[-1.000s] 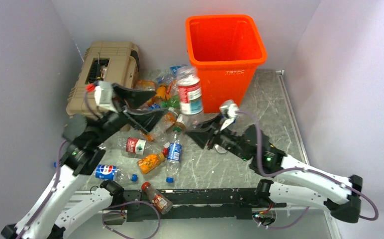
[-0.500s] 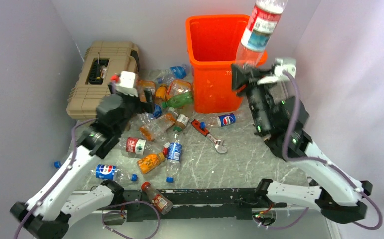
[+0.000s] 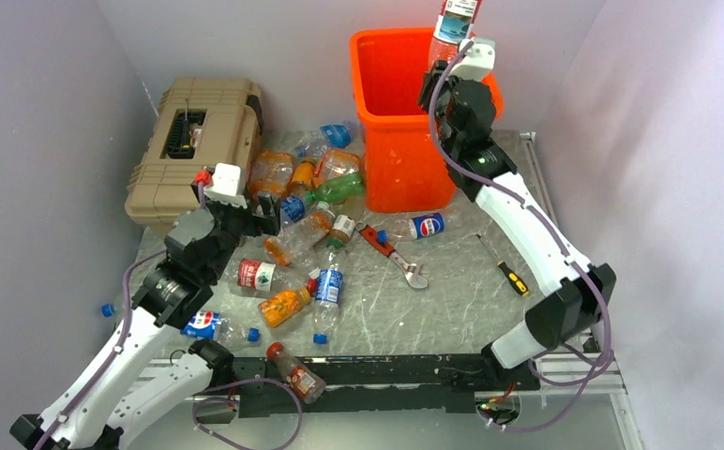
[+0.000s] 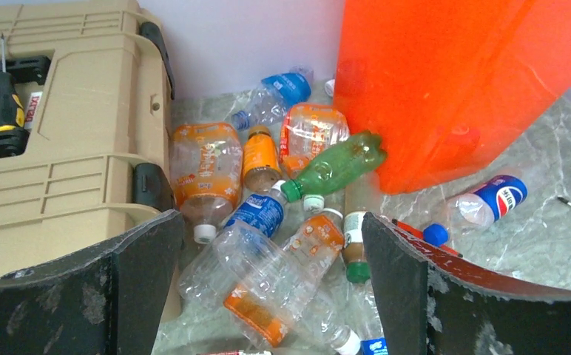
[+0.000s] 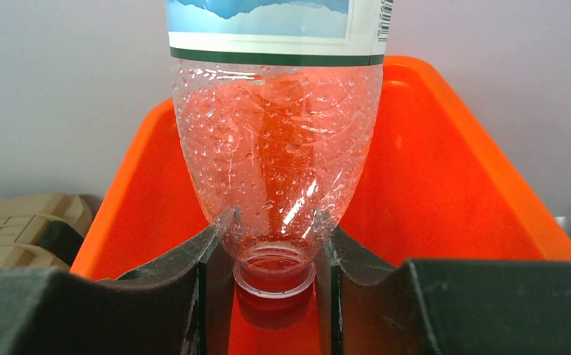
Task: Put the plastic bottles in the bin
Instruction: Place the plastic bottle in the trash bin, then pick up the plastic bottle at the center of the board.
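held bottle (image 5: 275, 140): clear, droplets inside, inverted, mouth down, directly above the bin's opening.
bin (image 3: 391, 159): orange, upright at the far side of the tabletop (image 3: 452, 309).
right jaws: clenched on the held bottle's neck.
other bottles (image 3: 293, 220): heaped on the tabletop between bin and toolbox (image 3: 194, 141).
left jaws: spread wide, hanging over the heap.
wrench (image 3: 394, 255), screwdriver (image 3: 511, 276): flat on the tabletop, nearer than the bin.
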{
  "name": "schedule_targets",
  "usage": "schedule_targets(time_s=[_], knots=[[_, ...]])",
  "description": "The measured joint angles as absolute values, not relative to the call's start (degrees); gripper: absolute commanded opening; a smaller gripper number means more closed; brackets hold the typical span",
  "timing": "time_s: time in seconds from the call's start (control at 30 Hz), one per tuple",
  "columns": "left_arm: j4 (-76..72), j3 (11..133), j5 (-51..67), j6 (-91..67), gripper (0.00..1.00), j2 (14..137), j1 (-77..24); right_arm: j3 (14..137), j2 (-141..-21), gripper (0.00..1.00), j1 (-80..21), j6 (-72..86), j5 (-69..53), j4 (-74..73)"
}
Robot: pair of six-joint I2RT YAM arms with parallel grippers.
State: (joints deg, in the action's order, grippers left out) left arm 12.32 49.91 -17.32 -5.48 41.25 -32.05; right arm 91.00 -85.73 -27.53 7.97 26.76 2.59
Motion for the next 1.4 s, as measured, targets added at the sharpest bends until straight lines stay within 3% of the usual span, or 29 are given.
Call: schedule_targets(time_s=[0.43, 0.57, 0.7, 0.8, 1.13, 1.4], knots=[[13.2, 50.0, -15.8, -5.4, 0.94, 44.0, -32.1, 94.6, -92.7, 0.00, -25.9, 11.4, 20.4, -0.6], [13.2, 50.0, -15.2, -5.4, 0.94, 44.2, -32.1, 94.6, -92.9, 0.24, -25.7, 11.8, 19.3, -0.7], [13.2, 50.0, -14.9, -5.4, 0.95, 44.3, -32.1, 94.7, -92.9, 0.59, -25.5, 12.1, 18.3, -0.9], [13.2, 50.0, -14.9, -5.4, 0.94, 44.5, -32.2, 94.8, -92.9, 0.73, -25.5, 12.2, 17.3, -0.7], [13.3, 50.0, -14.9, -5.1, 0.95, 45.6, -32.3, 94.9, -92.1, 0.99, -25.4, 12.2, 15.9, -1.4], [13.3, 50.0, -14.9, -5.1, 0.96, 45.9, -32.4, 94.8, -88.3, 1.00, -25.3, 13.2, 13.9, -5.3]])
